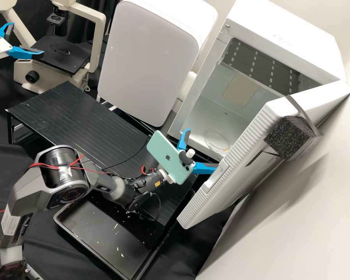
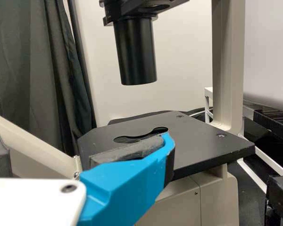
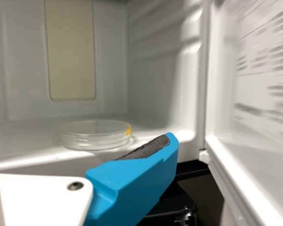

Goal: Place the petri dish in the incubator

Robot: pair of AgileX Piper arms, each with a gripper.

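Black cloth point(image 1: 6, 167) lies under a low black table point(image 1: 72, 112), with a black tray point(image 1: 101, 229) at its near side. The petri dish point(image 1: 217, 140) lies flat on the floor of the white incubator point(image 1: 284, 46), whose door point(image 1: 237, 155) stands open; a yellow-orange mark shows on the dish's edge. Just outside the opening, the right gripper point(image 1: 203, 149) has its 2 blue fingers spread apart, and a green phone point(image 1: 165, 155) with a printed logo is mounted behind them. A small yellow label point(image 1: 157, 183) marks that arm's wrist. The left gripper point(image 1: 27, 38), its 2 fingers also parted, is at the microscope point(image 1: 99, 42)
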